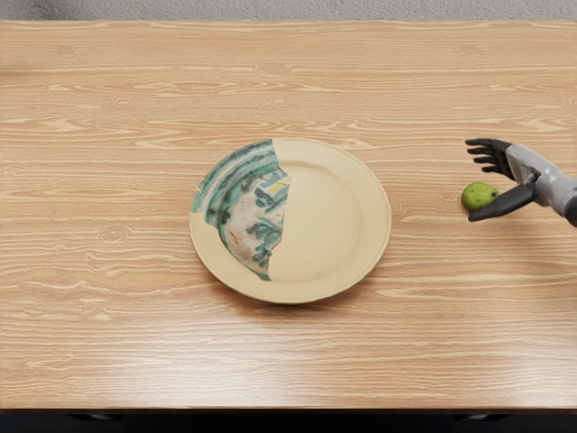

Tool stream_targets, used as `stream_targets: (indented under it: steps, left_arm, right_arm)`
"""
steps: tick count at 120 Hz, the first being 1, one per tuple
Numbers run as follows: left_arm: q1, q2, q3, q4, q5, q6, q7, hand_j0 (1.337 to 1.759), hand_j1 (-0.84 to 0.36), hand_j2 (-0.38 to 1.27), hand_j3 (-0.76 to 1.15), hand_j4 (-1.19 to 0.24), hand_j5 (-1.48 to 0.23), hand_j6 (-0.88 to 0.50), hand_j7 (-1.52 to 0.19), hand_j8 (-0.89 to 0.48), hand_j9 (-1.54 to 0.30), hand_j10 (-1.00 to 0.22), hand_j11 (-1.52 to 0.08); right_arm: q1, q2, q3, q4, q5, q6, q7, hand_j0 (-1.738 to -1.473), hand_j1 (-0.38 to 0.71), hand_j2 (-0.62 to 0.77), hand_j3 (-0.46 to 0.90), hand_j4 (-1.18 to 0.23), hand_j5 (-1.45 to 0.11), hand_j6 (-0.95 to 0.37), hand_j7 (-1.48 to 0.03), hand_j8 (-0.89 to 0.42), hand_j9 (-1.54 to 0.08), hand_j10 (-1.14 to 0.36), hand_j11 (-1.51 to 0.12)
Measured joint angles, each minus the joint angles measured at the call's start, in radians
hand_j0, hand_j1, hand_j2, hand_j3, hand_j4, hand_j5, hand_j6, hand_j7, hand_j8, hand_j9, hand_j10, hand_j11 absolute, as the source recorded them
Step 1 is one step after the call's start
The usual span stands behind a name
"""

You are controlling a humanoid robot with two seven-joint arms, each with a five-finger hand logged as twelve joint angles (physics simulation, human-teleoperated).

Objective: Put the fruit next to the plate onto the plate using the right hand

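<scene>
Green fruit (478, 196) sits right of the plate (347, 230).
Right hand (520, 170) enters from the right edge, fingers spread beside it; bare table (108, 343) separates fruit and plate.

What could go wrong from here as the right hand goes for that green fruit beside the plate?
1. The small round green fruit lies by the open fingers of the right hand and is not yet gripped. An off-centre close might send it rolling across the table.
2. The plate looks to have a raised rim, so a low carry may knock the fruit against it.
3. Once released, a round fruit may roll back off the plate.
</scene>
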Motion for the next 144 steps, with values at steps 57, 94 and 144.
stream_targets:
  steps: [57,94,144]
  left_arm:
    - [0.0,0.0,0.0,0.0,0.0,0.0,0.0,1.658,0.35,0.0,0.0,0.0,0.0,0.0,0.0,0.0,0.0,0.0,0.0]
    - [0.0,0.0,0.0,0.0,0.0,0.0,0.0,1.658,0.35,0.0,0.0,0.0,0.0,0.0,0.0,0.0,0.0,0.0,0.0]
    - [0.0,0.0,0.0,0.0,0.0,0.0,0.0,1.658,0.35,0.0,0.0,0.0,0.0,0.0,0.0,0.0,0.0,0.0,0.0]
  right_arm:
    - [-0.069,0.091,-0.012,-0.05,0.006,-0.239,0.06,-1.658,0.02,-0.06,0.0,-0.31,-0.4,-0.31,-0.4,-0.31,-0.4,-0.31,-0.4]
    - [-0.076,0.119,-0.013,-0.065,0.007,-0.27,0.056,-1.657,0.11,-0.09,0.0,-0.39,-0.52,-0.39,-0.51,-0.39,-0.52,-0.38,-0.52]
    - [-0.074,0.126,-0.029,-0.071,0.012,-0.272,0.049,-1.655,0.22,-0.08,0.0,-0.53,-0.68,-0.47,-0.68,-0.41,-0.69,-0.28,-0.81]
